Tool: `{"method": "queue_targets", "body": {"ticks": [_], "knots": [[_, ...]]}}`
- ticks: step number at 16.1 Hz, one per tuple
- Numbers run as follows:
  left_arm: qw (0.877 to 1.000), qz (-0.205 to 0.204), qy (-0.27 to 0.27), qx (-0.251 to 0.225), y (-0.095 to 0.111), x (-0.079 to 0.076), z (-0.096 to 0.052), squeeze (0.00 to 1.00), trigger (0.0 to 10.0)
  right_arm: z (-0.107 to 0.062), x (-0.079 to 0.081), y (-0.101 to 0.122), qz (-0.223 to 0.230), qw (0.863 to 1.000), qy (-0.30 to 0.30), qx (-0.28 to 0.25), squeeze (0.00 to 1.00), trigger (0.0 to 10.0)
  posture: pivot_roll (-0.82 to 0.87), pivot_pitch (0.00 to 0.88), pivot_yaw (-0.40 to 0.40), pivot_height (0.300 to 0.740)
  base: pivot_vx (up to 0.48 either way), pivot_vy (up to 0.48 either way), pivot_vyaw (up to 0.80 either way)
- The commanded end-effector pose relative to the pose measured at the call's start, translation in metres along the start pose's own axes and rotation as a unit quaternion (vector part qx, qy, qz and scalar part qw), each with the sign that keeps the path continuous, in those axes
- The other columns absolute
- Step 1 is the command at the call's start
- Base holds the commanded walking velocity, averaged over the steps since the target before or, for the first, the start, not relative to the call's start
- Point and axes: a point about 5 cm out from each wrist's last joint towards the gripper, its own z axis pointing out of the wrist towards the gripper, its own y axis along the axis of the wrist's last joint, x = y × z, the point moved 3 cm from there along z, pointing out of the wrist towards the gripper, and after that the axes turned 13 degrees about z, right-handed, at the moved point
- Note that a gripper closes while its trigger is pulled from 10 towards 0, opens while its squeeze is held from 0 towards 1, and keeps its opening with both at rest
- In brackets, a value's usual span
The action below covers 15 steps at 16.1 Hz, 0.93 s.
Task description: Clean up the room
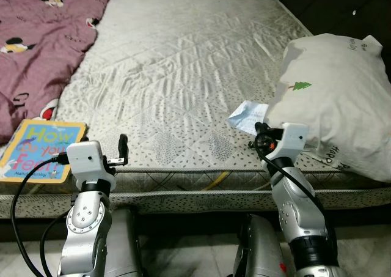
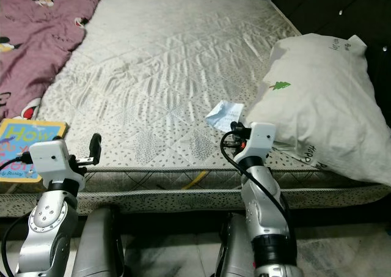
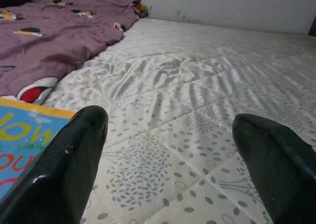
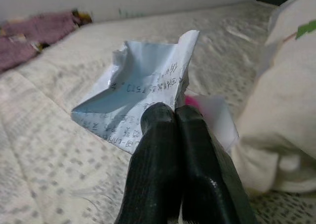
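Crumpled paper [image 4: 143,93] just beyond right tool [image 4: 174,111] tips.

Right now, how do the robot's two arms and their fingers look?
Both arms are silver metal with round joints. Each wrist carries a white boxy camera housing and a black cable. The left gripper and right gripper have long, glossy black fingers.

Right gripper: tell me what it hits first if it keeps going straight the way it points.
Most likely the crumpled printed paper lying on the mattress. The right gripper, fingers shut together, points straight at its near edge, beside the pillow. Whether they already touch is unclear.
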Motion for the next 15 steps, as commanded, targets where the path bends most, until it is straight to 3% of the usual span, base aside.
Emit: {"method": "queue_targets", "body": {"ticks": [1,2,5,13,15], "knots": [[1.000,-0.006,-0.004,-0.002,-0.001,-0.001,0.000,0.00,10.0,0.000,0.009,0.006,0.006,1.000,0.017,-0.010,0.00,2.7,-0.04,0.000,-0.044,0.483,0.000,0.000,0.00],[1.000,-0.007,-0.010,-0.009,0.002,-0.002,0.001,0.00,10.0,0.002,0.011,0.009,0.006,1.000,0.013,-0.012,0.00,10.0,-0.03,0.000,-0.046,0.483,0.000,0.000,0.00],[1.000,-0.009,-0.009,-0.021,0.007,0.000,0.000,0.00,10.0,0.004,0.019,0.017,0.025,0.999,0.025,-0.013,0.00,10.0,-0.01,0.000,-0.044,0.483,0.000,0.000,0.00],[0.999,-0.018,-0.039,-0.026,0.009,-0.004,-0.002,0.00,10.0,0.006,0.021,0.020,0.020,1.000,0.011,-0.019,0.00,10.0,-0.01,0.021,-0.038,0.573,0.000,0.000,0.00],[0.999,0.002,-0.023,-0.024,0.008,0.001,-0.001,0.00,10.0,0.004,0.021,0.019,0.021,1.000,0.006,-0.019,0.00,10.0,-0.01,0.025,-0.040,0.598,0.000,0.000,0.00]]}}
